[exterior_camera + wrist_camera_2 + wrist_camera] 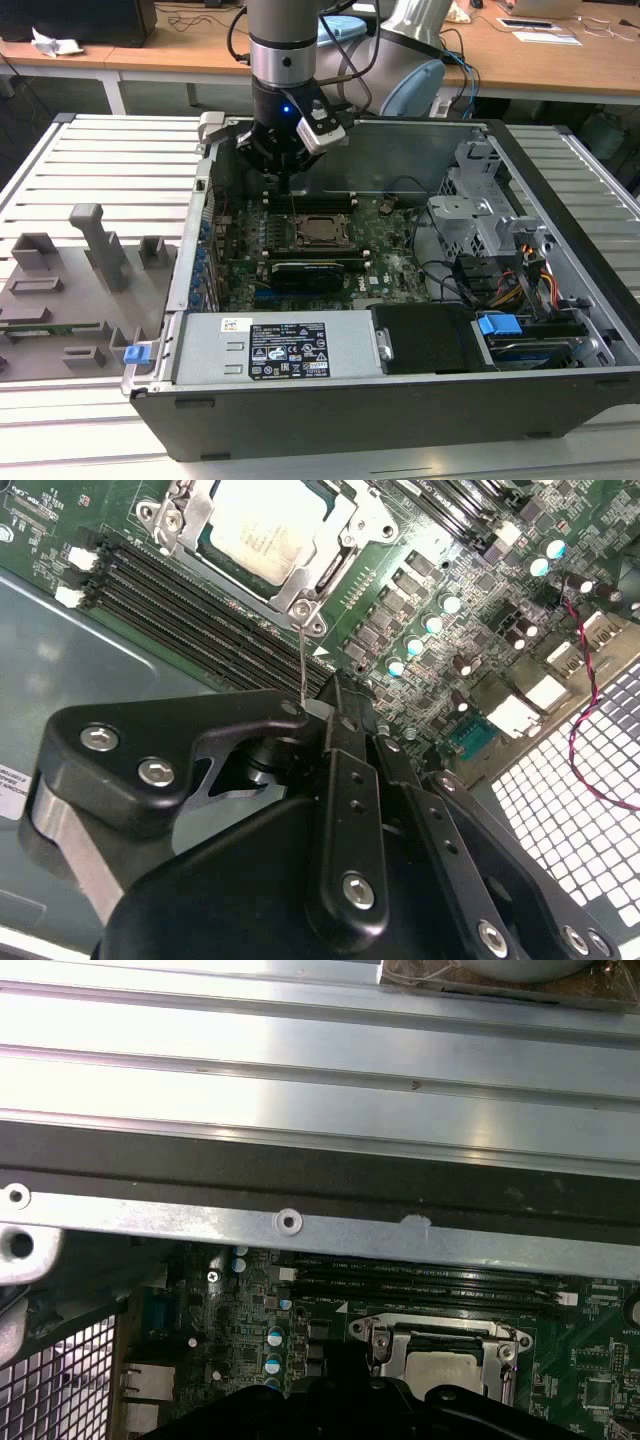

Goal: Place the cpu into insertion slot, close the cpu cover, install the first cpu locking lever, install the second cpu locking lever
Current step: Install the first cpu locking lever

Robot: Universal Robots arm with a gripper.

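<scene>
Exterior view: claw (289, 186) low over board (390, 250), near chip (322, 231). Second wrist view: clenched on thin lever (303, 660), chip seated under shut cover (335, 552). First wrist view: same seating. Risk: lever slipping, snapping back, from shallow pinch.

My arm (283, 40) stands upright over the far side of cpu cover (190, 510). Wrist vertical, small blue light lit on it. My gripper (288, 182) points straight down, held above cover's corner, clear of cover itself. In second wrist view, my fingers (340, 780) pressed together, tips pinching top end of thin locking lever (303, 650) that rises from that corner.
</scene>
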